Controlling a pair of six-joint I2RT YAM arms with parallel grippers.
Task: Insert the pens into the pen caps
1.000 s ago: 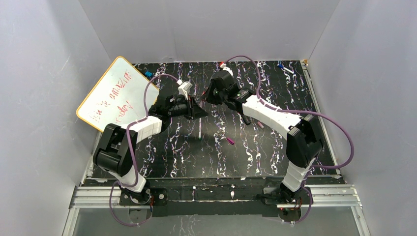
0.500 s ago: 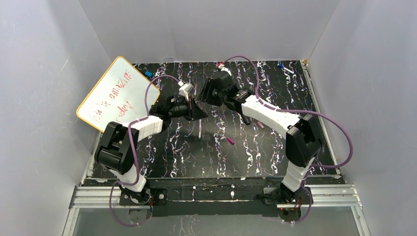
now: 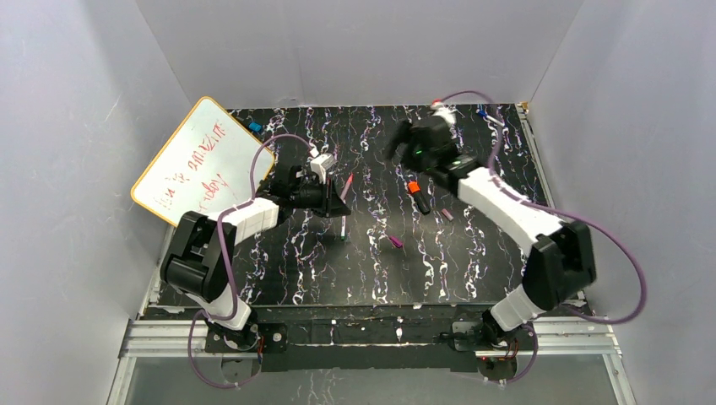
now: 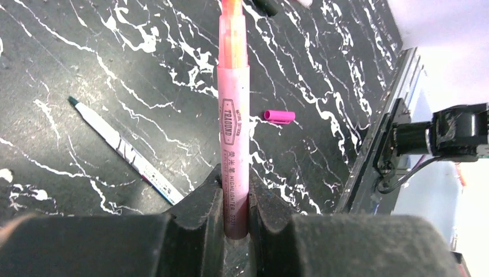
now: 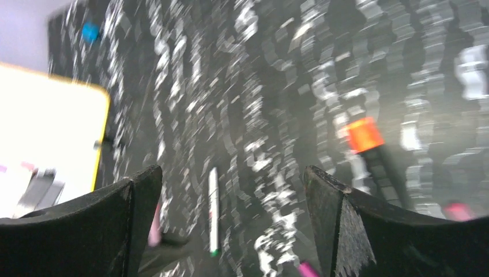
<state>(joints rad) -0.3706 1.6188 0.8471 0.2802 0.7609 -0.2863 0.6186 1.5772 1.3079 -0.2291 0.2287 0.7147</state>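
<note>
My left gripper (image 4: 235,190) (image 3: 336,199) is shut on the lower end of the pink pen (image 4: 233,115), which points up and away; its far end is a paler orange-pink. The whitish pen (image 4: 124,150) (image 3: 344,224) with a green tip lies on the mat just below it. A magenta cap (image 4: 279,116) (image 3: 395,241) lies loose nearby. My right gripper (image 5: 230,184) (image 3: 395,150) hangs open and empty above the mat. The black pen (image 3: 417,201) with an orange end (image 5: 364,134) lies right of centre. A small pinkish cap (image 3: 445,213) lies beside it.
A whiteboard (image 3: 198,160) with red writing leans at the left wall, with a small blue object (image 3: 255,126) behind it. Another small blue and white item (image 3: 488,114) lies at the back right corner. Grey walls enclose the mat.
My right gripper has opened wide and swung right and back, away from the left gripper. The left gripper has kept its hold on the pink pen and barely moved.
</note>
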